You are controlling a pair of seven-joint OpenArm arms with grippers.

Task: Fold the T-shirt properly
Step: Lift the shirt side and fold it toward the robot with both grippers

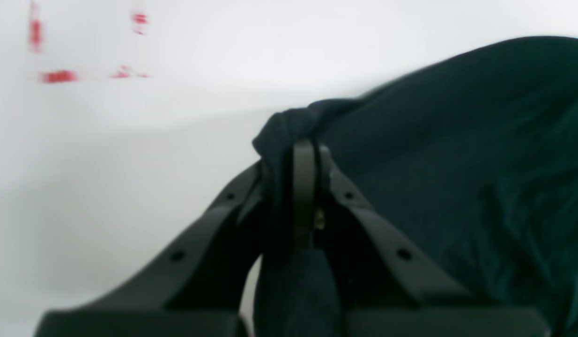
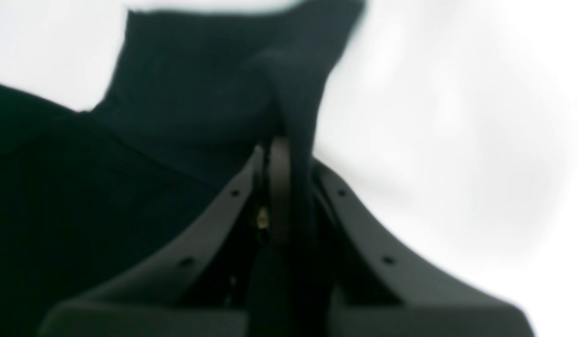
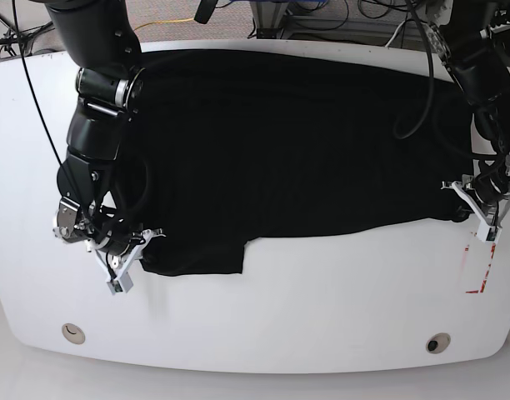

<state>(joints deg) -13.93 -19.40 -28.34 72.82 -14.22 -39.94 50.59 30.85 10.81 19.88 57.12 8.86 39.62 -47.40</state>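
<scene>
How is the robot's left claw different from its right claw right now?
The left gripper sits at the T-shirt's edge near red marks on the table; the right gripper sits at the opposite side, by a sleeve-like flap. The left pinches a small bunched knot of cloth; the right grips a smoother, flatter fold. Both are shut on the black shirt.

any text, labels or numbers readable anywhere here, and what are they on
No text can be read in any view.
Red marks on the white table: blurred in the left wrist view, and only small red corner lines in the base view; no letters can be made out.
T-shirt: only plain black cloth shows, no print or text.
Left tool and right tool: no labels visible.
</scene>
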